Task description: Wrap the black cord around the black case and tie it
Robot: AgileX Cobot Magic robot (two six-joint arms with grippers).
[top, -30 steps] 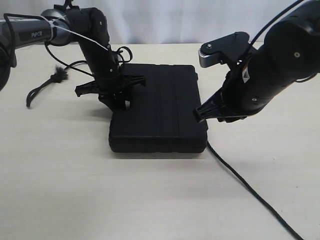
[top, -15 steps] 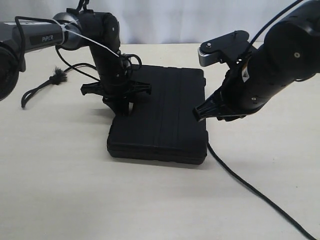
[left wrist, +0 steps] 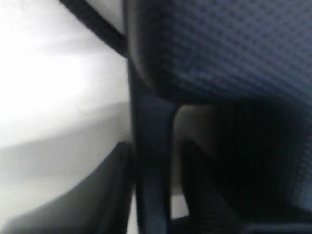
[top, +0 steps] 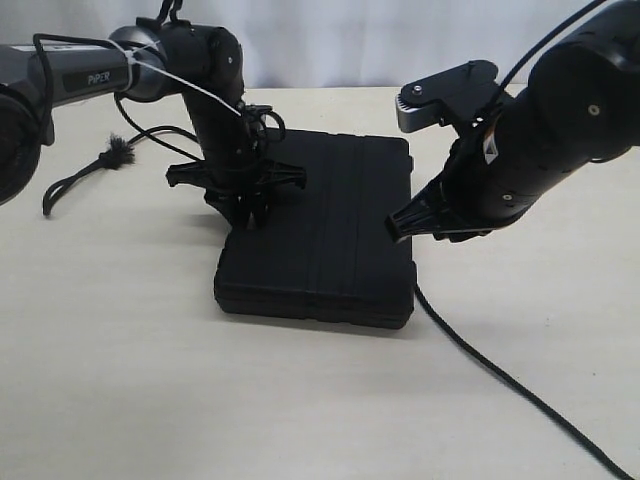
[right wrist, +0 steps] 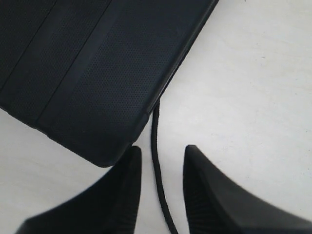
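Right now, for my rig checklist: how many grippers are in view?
2. The left gripper is down at the black case's left edge; the right gripper is at its right edge, over the black cord.

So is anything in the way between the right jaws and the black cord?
Nothing visible. The black cord lies on the table, lined up with the gap between the right jaws, beside the black case.

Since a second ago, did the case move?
Yes. The case turned slightly clockwise: its near edge ran level with the back edge of the table, and now it dips to the right.
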